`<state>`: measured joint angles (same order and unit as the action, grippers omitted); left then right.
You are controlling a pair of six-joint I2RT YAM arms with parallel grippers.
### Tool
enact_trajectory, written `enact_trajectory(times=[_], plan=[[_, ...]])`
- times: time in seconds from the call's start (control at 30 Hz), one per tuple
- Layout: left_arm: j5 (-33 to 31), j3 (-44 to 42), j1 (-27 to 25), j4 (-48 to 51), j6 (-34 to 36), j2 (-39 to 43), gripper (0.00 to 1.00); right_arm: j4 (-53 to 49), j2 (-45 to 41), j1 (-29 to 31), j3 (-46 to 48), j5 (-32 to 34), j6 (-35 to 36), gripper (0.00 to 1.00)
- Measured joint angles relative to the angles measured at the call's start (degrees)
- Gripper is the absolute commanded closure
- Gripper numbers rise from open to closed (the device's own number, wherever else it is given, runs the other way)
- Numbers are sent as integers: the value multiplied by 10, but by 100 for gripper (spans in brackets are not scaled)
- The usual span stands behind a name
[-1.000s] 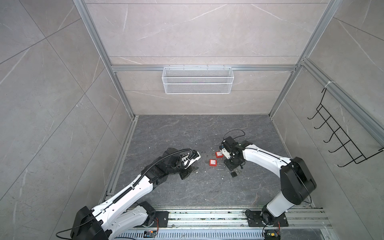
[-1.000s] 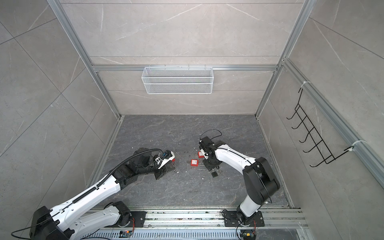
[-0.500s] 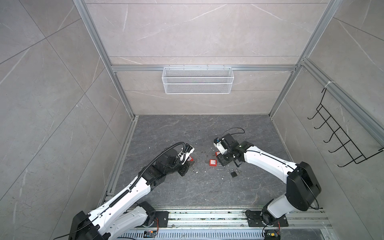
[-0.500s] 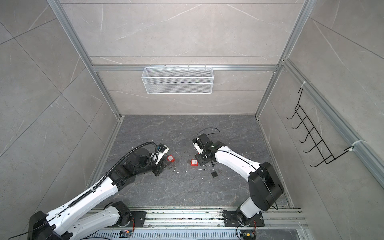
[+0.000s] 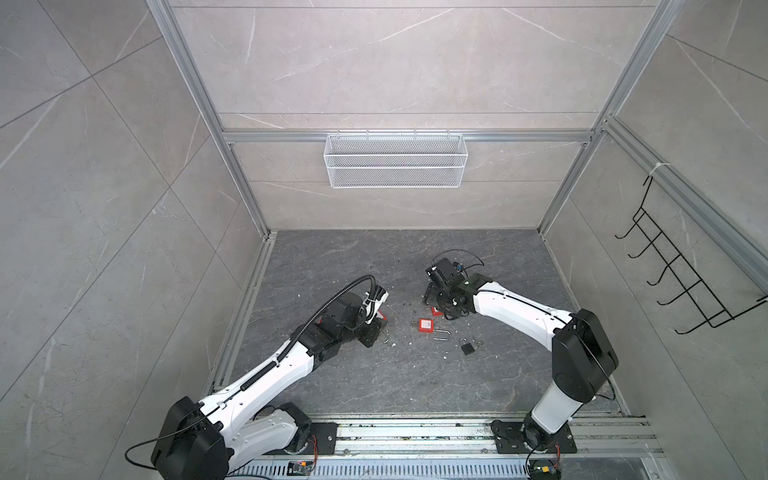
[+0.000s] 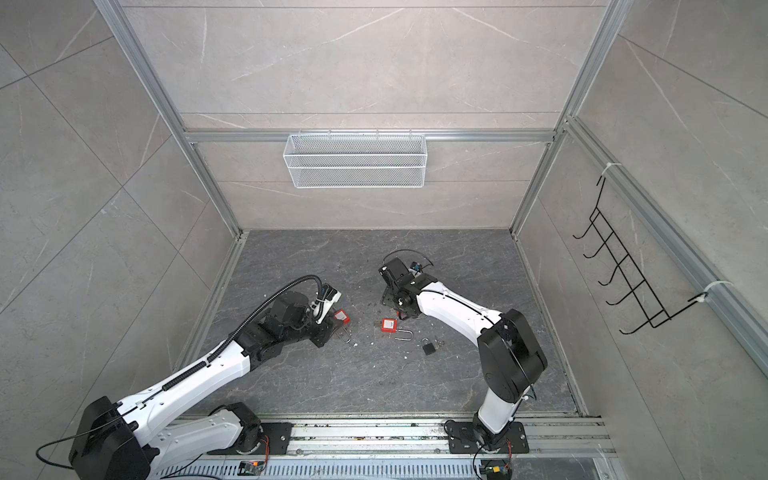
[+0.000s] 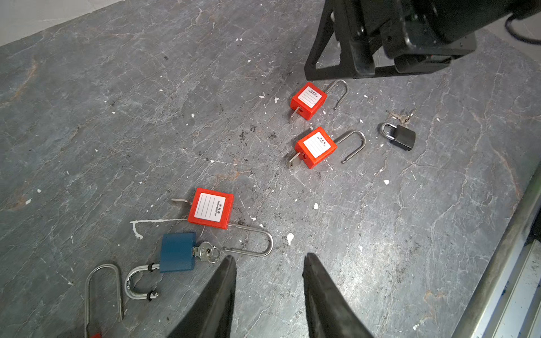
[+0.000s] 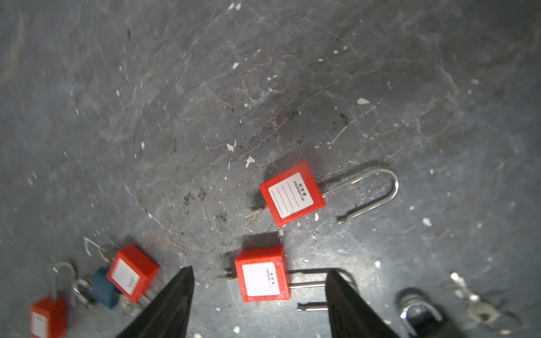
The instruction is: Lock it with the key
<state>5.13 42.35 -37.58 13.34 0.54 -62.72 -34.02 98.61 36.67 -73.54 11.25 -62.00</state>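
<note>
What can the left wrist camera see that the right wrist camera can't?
Only the left wrist view shows the left end effector, the right arm's black wrist and the silver rail. Only the right wrist view shows the fourth red padlock with its labelled body; the left wrist view catches mostly its shackle. Both show three other red padlocks, the blue padlock, and the black padlock with its keys.

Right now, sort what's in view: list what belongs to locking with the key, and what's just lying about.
For the job: red padlocks; blue padlock; black padlock; loose keys beside it.
Lying about: wire basket; hook rack; white chips.
</note>
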Motion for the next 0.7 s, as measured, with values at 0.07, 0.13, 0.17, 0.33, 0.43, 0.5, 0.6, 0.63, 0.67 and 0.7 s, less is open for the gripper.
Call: enact_trajectory(times=[0.07,0.13,0.17,0.33,0.43,0.5,0.6,0.63,0.67,0.7], plan=[[-2,2,2,-3,-1,0,59,-18,15,2,-19,9,-77,30],[-3,2,4,-10,-2,0,59,-45,39,5,-49,21,-152,32],[-5,2,6,-13,-3,0,59,-57,50,7,-61,24,-184,33],[-3,2,20,-23,-3,2,59,-86,94,12,-90,21,-317,32],[3,2,34,-23,-3,2,59,-94,118,12,-98,21,-370,30],[10,2,40,-23,-2,1,59,-97,132,12,-103,23,-397,22],[16,2,43,-23,-1,1,59,-98,144,12,-105,26,-431,22],[17,1,43,-23,0,1,59,-98,147,12,-106,27,-439,22],[21,1,44,-23,1,1,59,-99,152,12,-108,28,-446,22],[24,1,45,-23,2,1,59,-99,156,11,-111,27,-451,23]])
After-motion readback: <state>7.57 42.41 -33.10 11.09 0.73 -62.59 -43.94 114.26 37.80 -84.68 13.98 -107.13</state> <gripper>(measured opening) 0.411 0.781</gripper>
